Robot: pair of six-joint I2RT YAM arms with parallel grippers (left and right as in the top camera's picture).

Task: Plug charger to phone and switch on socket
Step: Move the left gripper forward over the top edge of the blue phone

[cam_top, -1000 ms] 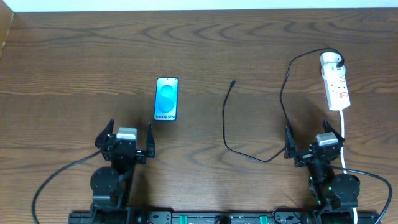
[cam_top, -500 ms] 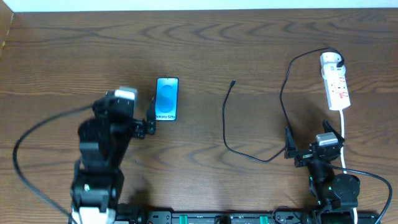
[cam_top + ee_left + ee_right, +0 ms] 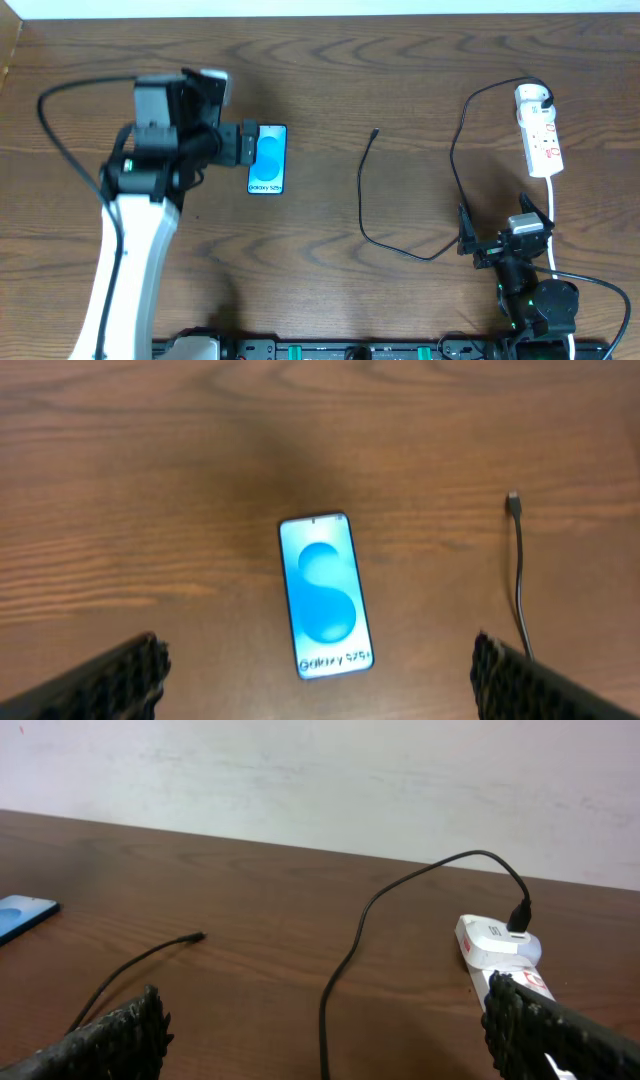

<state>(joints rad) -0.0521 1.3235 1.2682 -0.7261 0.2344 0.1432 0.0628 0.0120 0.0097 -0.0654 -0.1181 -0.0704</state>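
Observation:
The phone lies flat on the wood table, blue screen up, "Galaxy" text at its near end. My left gripper hovers above its left edge, open and empty. From the left wrist, the phone lies between and beyond the spread fingers of the left gripper. The charger cable curls across mid table, its plug tip free and well right of the phone. Its white adapter sits in the socket at far right. My right gripper rests open at the front right, right gripper facing cable and socket.
A thick white cord runs from the socket down past the right arm's base. The black cable loops close in front of the right gripper. A white wall borders the table's far edge.
My left arm has lifted from its front rest and swung back and right until its gripper hangs over the phone. The right arm, cable and phone have not moved.

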